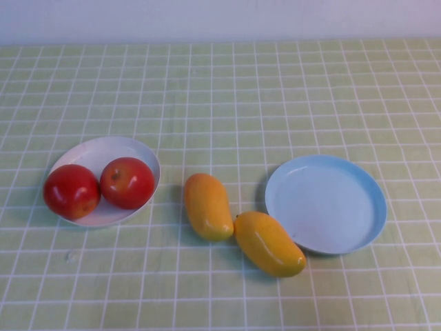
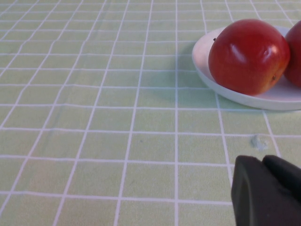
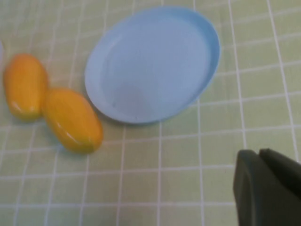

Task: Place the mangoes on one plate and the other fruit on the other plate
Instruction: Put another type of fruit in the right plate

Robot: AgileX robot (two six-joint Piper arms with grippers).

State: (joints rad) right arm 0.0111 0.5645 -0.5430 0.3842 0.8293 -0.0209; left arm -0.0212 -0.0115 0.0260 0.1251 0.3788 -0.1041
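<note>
While neither arm reaches into the high view, the layout there is plain: two apples (image 1: 127, 182) sit side by side on the white plate (image 1: 141, 153) at the left, so that half looks done. Two mangoes (image 1: 207, 205) lie on the worktop (image 1: 275, 89) between the plates, their ends touching; the second mango (image 1: 269, 243) rests just beside the empty blue plate (image 1: 325, 203). Each mango's long axis runs at a slant, far end leaning toward the left side, near end toward the right.

From the left wrist view, the left claw (image 2: 266, 190) hangs low over bare cloth, with an apple (image 2: 248, 55) and the white plate's rim (image 2: 207, 70) a little ahead of it. Only a dark part of the claw shows, but it is shut. No mango appears there.

From the right wrist view, the right claw (image 3: 265, 186) hovers above the cloth, the blue plate (image 3: 153, 61) ahead of it and both mangoes (image 3: 73, 120) beyond the plate's edge toward the left side, the farther one (image 3: 24, 84) touching the nearer. This claw is shut too. My judgement: the right arm is the nearer one for the mangoes, and should close across the short width of the nearer one.
</note>
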